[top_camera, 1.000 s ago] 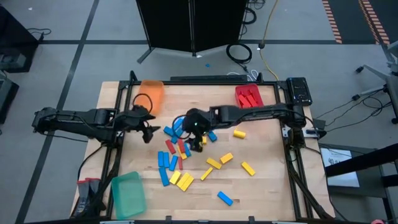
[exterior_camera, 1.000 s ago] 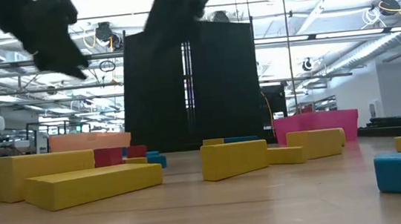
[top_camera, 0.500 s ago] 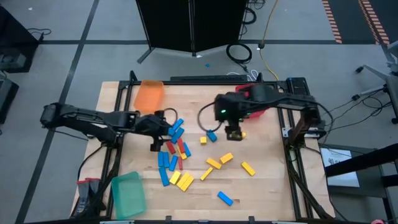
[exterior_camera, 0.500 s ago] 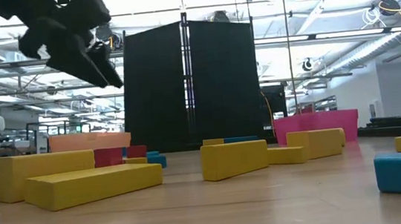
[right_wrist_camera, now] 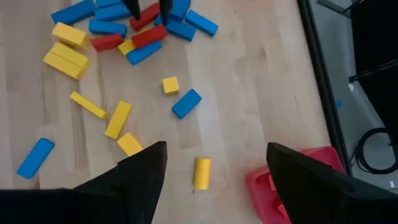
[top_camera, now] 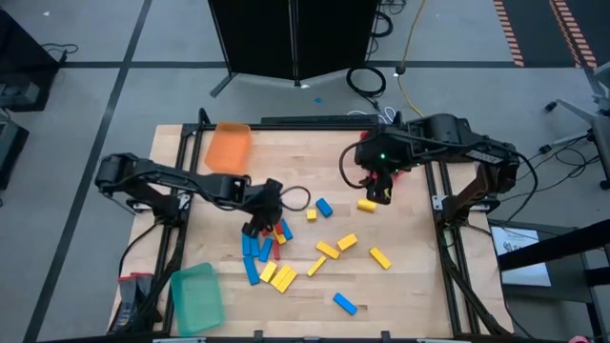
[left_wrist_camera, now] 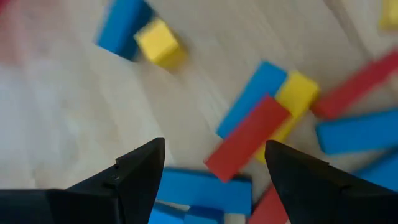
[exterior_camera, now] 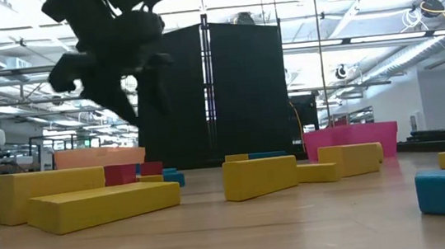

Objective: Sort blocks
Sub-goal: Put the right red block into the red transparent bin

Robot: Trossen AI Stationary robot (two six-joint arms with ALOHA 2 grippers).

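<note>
Wooden tabletop (top_camera: 410,286) in the high view: we are looking down on the blocks (top_camera: 276,257), which are lying loose across its middle, mostly in a cluster left of centre, with single yellow and blue ones scattered to the right and near edge. We are seeing the left gripper (top_camera: 255,227) reaching over that cluster, its fingers (left_wrist_camera: 134,180) spread wide and empty above a red block (left_wrist_camera: 249,137) lying across a blue and a yellow one. Half a second back it was still short of the pile, so we are judging that a pick is being lined up. The right gripper (top_camera: 379,191) is hanging beside the red tray (top_camera: 408,164) at the far right, fingers likewise wide and holding nothing; a second ago it was over the pile's centre, so we are reading this as the arm drawing back empty from the pile. The orange tray (top_camera: 229,146) and green tray (top_camera: 195,297) are lying at the left.
</note>
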